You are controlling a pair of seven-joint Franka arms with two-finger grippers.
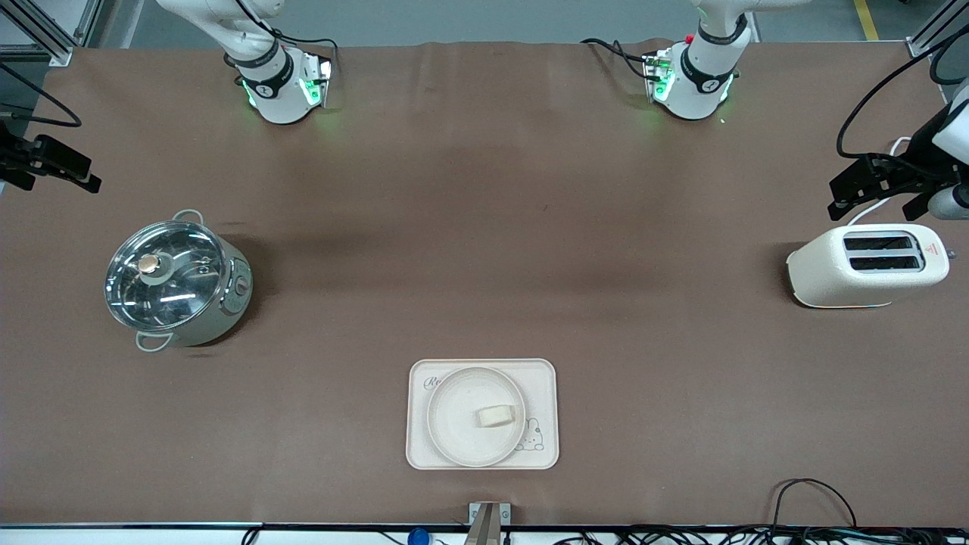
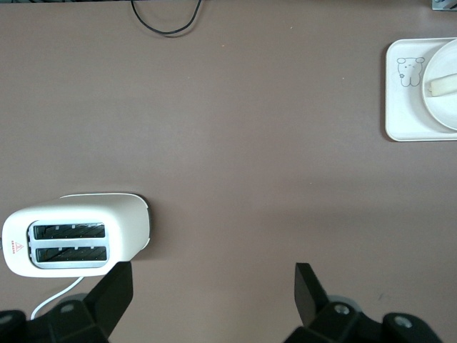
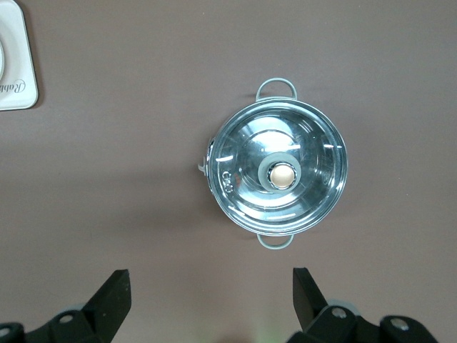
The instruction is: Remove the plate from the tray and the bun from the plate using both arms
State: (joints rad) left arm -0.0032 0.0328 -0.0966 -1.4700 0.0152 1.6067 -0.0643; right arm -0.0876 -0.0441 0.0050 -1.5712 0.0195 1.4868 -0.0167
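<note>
The round cream plate (image 1: 456, 425) lies on the rectangular cream tray (image 1: 543, 377) near the table's front edge, in the middle. The small pale bun (image 1: 496, 415) lies on the plate. The plate (image 2: 447, 112) and the bun (image 2: 440, 84) also show at the edge of the left wrist view. My left gripper (image 1: 840, 198) is open and empty, up over the left arm's end of the table by the toaster; its fingers frame bare table (image 2: 212, 275). My right gripper (image 1: 79, 175) is open and empty, up over the right arm's end, with the pot in its view (image 3: 211, 280).
A white toaster (image 1: 870, 265) stands at the left arm's end, also in the left wrist view (image 2: 71, 232). A steel pot with a glass lid (image 1: 176, 281) stands at the right arm's end, also in the right wrist view (image 3: 280, 175). Cables run along the front edge.
</note>
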